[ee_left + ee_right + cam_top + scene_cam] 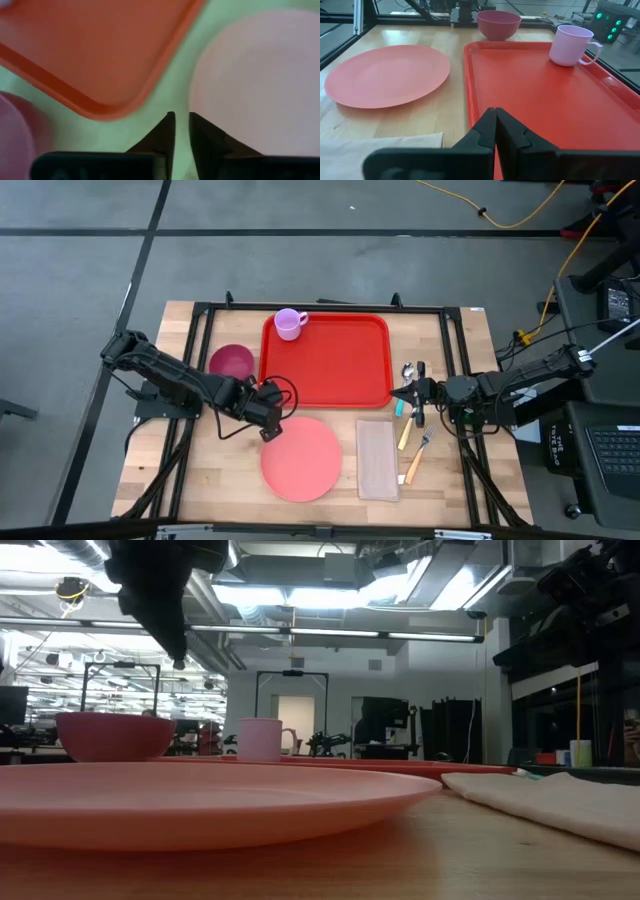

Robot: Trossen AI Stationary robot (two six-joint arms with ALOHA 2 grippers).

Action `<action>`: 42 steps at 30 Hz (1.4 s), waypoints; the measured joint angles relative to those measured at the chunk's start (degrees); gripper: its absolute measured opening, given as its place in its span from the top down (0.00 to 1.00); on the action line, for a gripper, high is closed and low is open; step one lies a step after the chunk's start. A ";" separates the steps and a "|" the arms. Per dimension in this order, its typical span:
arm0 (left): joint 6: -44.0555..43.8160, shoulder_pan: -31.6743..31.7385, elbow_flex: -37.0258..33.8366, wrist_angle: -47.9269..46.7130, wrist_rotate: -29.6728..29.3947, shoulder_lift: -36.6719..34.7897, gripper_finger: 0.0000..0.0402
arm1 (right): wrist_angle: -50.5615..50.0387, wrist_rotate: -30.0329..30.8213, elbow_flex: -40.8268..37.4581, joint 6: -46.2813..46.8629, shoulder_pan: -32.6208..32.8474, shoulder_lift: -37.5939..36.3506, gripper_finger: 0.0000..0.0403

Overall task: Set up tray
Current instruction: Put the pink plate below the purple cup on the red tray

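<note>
Slightly parted, the left gripper (181, 121) hovers empty between tray (330, 365) and plate (301, 458); the right gripper (495, 116), jaws together, waits at the tray's edge. A low approach could shove the plate.

Pale wooden bench (190, 480) seen from above, carrying a red tray (335, 375) at its far middle, a magenta bowl (231, 362) just left of the tray, and a round salmon-pink plate (301, 459) near the front edge. To the right of the plate lies a beige napkin (377, 459), and beyond it a group of cutlery (412, 442) that includes a spoon and a fork. The plate and the tray lie close but apart, with bare wood between them.
</note>
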 joint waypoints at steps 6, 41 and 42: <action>-0.56 -1.65 0.00 0.00 -8.81 0.00 0.71 | 0.00 -0.10 0.00 0.00 0.00 0.00 0.98; -18.15 -3.76 -9.06 2.97 8.84 0.00 0.51 | 0.02 -0.11 0.00 1.92 0.00 0.00 0.98; -17.63 -3.57 -9.62 3.70 10.00 0.00 0.51 | 0.02 -0.11 0.00 1.92 -0.01 0.00 0.98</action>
